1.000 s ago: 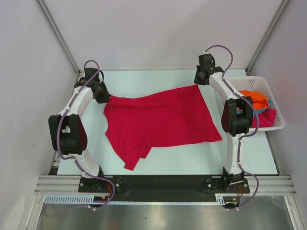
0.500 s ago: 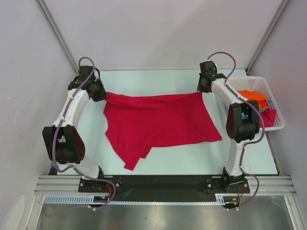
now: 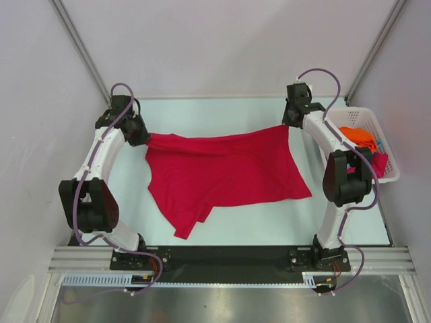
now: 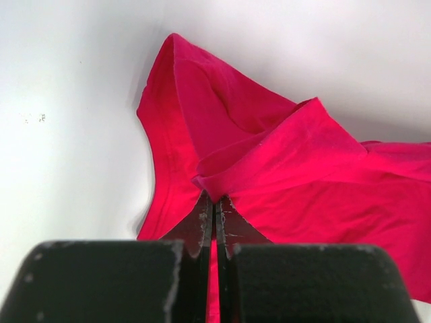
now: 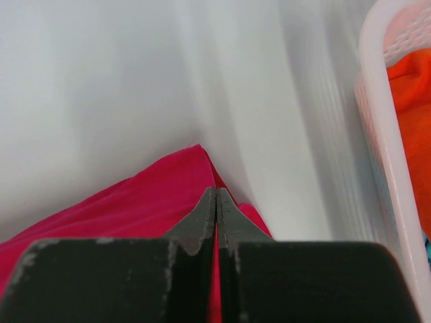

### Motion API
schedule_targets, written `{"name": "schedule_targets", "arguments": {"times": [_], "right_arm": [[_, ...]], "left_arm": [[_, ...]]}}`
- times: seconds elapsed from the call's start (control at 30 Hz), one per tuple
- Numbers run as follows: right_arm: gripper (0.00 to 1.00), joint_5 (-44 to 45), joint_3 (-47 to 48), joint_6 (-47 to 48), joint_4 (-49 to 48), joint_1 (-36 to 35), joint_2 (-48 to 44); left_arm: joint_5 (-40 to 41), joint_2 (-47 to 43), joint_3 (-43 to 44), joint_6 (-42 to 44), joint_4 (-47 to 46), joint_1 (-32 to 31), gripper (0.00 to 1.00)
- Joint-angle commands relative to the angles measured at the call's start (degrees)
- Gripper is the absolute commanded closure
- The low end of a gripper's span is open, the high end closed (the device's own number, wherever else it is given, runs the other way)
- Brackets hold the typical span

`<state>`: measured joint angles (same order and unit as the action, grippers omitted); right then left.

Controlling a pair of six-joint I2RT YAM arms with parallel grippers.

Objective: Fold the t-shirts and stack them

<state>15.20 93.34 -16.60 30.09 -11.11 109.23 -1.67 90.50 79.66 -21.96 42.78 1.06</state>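
Both of your arms have drawn a little farther apart over the last second, and the far edge of the cloth between them now runs straighter. Your left gripper (image 4: 214,202) is pinched tight on a doubled-over corner of the crimson red t-shirt (image 3: 222,171), with the hemmed fold bunched right at its tips. Your right gripper (image 5: 215,195) is likewise clamped on the shirt's far right corner, red cloth showing on both sides of the meeting tips.

You seem to hold these two corners so that the pull between them flattens the shirt before any fold. From that edge the shirt lies spread over the table (image 3: 202,111) toward you. Its near left part is uneven, with one flap trailing toward the arm bases.

Just right of your right arm, the white basket (image 3: 363,111) holds the orange t-shirt (image 3: 357,138). A sliver of teal t-shirt (image 3: 378,145) shows beside it, so the stacking is hardly begun.
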Motion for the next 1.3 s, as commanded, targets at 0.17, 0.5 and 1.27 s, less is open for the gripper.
{"name": "schedule_targets", "arguments": {"times": [0.17,0.5,1.27], "right_arm": [[1.0,1.2,10.9,1.2,-0.6,2.2,1.2],[1.0,0.4,33.6,2.0,7.1,3.2,14.2],[1.0,1.1,9.9,1.1,-1.2,3.4,5.1]], "left_arm": [[1.6,7.8,17.4,1.7,3.3,0.6,1.0],[1.6,21.7,38.2,3.9,5.6,1.0,1.0],[0.1,13.7,15.0,1.5,-8.8,1.8,1.0]]}}
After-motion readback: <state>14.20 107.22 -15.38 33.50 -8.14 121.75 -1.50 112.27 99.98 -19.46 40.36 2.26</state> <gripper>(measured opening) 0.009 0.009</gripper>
